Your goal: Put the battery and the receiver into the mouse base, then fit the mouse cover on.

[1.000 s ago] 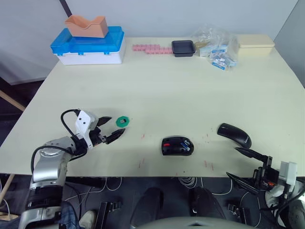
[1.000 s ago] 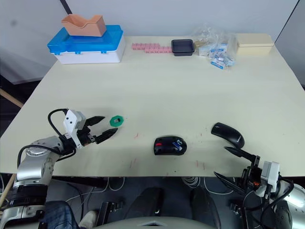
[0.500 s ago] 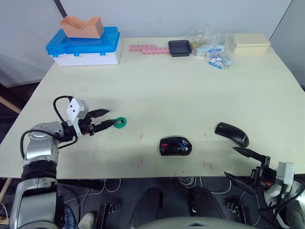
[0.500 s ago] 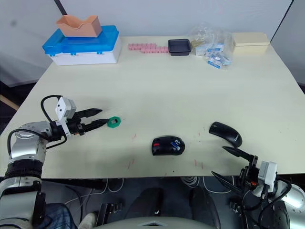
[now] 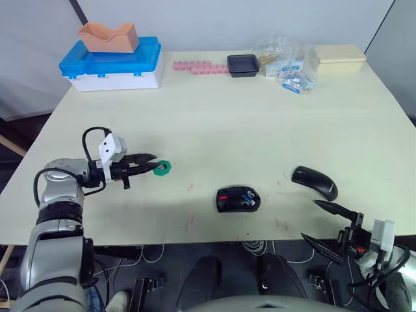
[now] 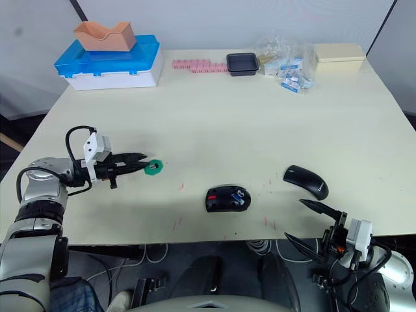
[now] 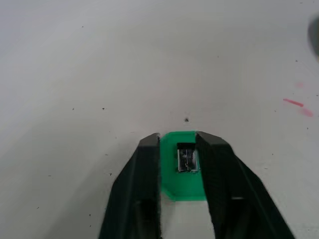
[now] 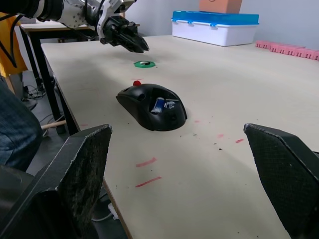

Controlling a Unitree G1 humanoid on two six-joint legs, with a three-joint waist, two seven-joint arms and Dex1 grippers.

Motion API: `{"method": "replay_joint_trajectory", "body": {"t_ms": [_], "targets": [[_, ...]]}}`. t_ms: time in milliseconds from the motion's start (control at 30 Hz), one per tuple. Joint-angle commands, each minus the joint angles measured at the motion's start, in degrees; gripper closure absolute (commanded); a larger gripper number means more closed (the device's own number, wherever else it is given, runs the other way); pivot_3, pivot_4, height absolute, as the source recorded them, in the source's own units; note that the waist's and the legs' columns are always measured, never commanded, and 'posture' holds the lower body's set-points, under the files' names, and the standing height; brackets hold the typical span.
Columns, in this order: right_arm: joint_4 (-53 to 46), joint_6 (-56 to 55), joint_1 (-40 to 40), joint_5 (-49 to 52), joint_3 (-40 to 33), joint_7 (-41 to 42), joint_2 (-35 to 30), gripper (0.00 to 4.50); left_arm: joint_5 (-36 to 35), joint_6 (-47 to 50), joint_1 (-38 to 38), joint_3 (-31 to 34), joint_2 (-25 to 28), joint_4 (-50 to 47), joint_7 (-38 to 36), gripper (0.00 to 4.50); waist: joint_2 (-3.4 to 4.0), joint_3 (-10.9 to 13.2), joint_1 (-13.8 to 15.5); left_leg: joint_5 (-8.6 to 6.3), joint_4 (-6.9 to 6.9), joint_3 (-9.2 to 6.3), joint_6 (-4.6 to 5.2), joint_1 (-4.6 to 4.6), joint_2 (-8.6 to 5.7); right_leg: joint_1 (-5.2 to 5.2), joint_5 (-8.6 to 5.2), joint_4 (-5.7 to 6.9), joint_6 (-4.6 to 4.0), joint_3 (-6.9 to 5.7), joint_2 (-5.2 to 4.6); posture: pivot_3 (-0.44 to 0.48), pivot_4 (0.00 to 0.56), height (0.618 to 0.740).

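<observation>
The black mouse base [image 5: 238, 199] lies open near the table's front edge, with the blue-ended battery [image 5: 246, 194] lying inside it. The glossy black mouse cover [image 5: 314, 182] rests on the table to its right. Over at the left sits a small green round piece [image 5: 162, 169], and the silver receiver [image 7: 187, 158] is set in its middle. My left gripper [image 5: 153, 168] reaches onto that piece, its fingers narrowly apart on either side of the receiver, with a gap still showing on one side. My right gripper [image 5: 311, 221] hangs wide open and empty just off the front edge, below the cover.
At the back left stands a white box with a blue lid [image 5: 110, 62], and an orange tray [image 5: 109, 36] sits on top of it. Along the back edge are a row of pink pieces [image 5: 198, 66], a small black tray [image 5: 241, 64], plastic bags [image 5: 289, 62] and a beige box [image 5: 340, 54].
My left gripper has shifted slightly towards the back of the table at the green piece, and its fingers have drawn in from wide apart to a narrow gap around the receiver. The right gripper stays wide open.
</observation>
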Motion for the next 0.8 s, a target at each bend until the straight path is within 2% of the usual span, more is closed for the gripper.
{"method": "replay_joint_trajectory", "body": {"t_ms": [33, 800], "targets": [[-1.73, -0.56, 0.05, 0.56, -0.35, -0.20, -0.08, 0.00, 0.74, -3.09, -1.57, -0.06, 0.29, 1.96, -1.21, 3.29, 0.00, 0.00, -0.01, 0.00, 0.00, 0.00, 0.00, 0.00, 0.00, 0.00, 0.00, 0.01, 0.00, 0.00, 0.00, 0.000, 0.150, 0.740], [-2.36, -0.85, -0.11, 0.49, -0.55, -0.81, -0.25, 0.00, 5.12, -6.80, -5.66, -1.63, -0.91, 9.38, -0.89, 3.29, -0.01, 0.00, -0.05, 0.00, 0.06, -0.05, 0.00, 0.01, 0.00, 0.00, -0.02, 0.12, 0.02, 0.05, 0.18, 0.000, 0.150, 0.740]]}}
